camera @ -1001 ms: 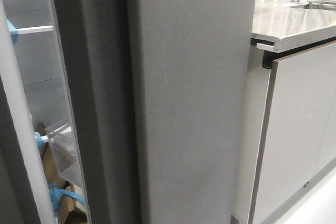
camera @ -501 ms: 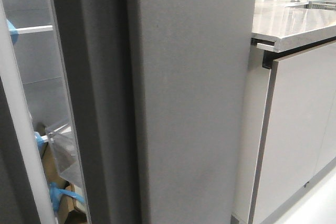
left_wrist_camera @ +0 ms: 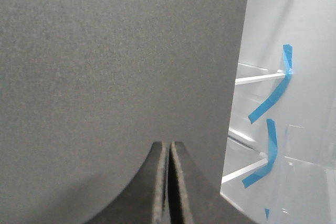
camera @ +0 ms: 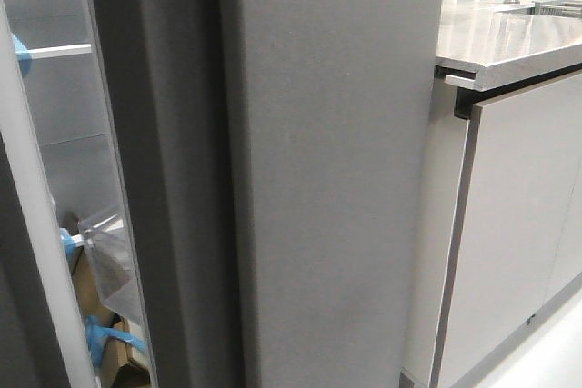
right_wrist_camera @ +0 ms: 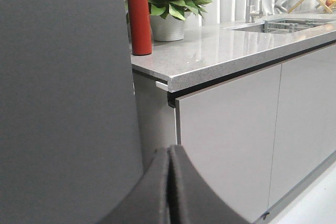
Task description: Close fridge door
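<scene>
The fridge door (camera: 332,170) fills the middle of the front view — a matte dark-grey slab, still ajar, shelves (camera: 55,50) visible at left. Right of it, a speckled counter (camera: 509,43) over pale cabinet fronts (camera: 518,224). Left gripper (left_wrist_camera: 169,182) pinched together against the door; right gripper (right_wrist_camera: 169,192) likewise closed, holding nothing — a red bottle (right_wrist_camera: 138,17) stands beyond.

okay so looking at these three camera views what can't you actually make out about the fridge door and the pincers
- Front view: neither pincer appears; the fridge door fills the middle of the frame, its top and bottom cut off by the edges.
- Front view: the fridge interior shows only as a narrow strip; the door hides the rest.
- Left wrist view: the left pincer is shut near the door, but actual contact can't be judged.
- Right wrist view: the right pincer is shut; contact with the door is unclear.
</scene>
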Robot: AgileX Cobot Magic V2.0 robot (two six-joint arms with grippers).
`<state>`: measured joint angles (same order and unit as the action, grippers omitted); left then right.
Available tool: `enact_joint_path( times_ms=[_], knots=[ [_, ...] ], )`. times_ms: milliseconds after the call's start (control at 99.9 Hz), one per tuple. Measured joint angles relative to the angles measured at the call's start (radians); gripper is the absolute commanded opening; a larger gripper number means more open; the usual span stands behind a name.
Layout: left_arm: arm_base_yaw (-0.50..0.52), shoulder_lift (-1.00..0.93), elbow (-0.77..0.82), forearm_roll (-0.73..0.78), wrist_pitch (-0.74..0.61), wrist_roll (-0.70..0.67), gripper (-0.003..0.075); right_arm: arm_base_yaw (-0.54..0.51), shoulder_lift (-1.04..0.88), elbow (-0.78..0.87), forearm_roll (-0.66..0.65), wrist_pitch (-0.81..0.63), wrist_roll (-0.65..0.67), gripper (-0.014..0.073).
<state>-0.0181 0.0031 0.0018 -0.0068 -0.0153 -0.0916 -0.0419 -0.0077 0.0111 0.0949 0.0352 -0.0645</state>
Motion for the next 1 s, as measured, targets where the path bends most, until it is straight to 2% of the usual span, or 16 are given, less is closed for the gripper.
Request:
enact_joint_path(
  times_ms=[340, 761, 1001],
  knots=[
    [0.000, 0.000, 0.000, 0.000, 0.000, 0.000, -0.0021, 0.016, 0.053, -0.045, 0.000, -0.035, 0.000, -0.0076],
    [0.000, 0.000, 0.000, 0.000, 0.000, 0.000, -0.0021, 0.117, 0.328, -0.439, 0.000, -0.035, 0.000, -0.0076],
    [0.000, 0.000, 0.000, 0.000, 0.000, 0.000, -0.0021, 0.279, 0.510, -0.737, 0.000, 0.059, 0.000, -0.0076]
  ],
)
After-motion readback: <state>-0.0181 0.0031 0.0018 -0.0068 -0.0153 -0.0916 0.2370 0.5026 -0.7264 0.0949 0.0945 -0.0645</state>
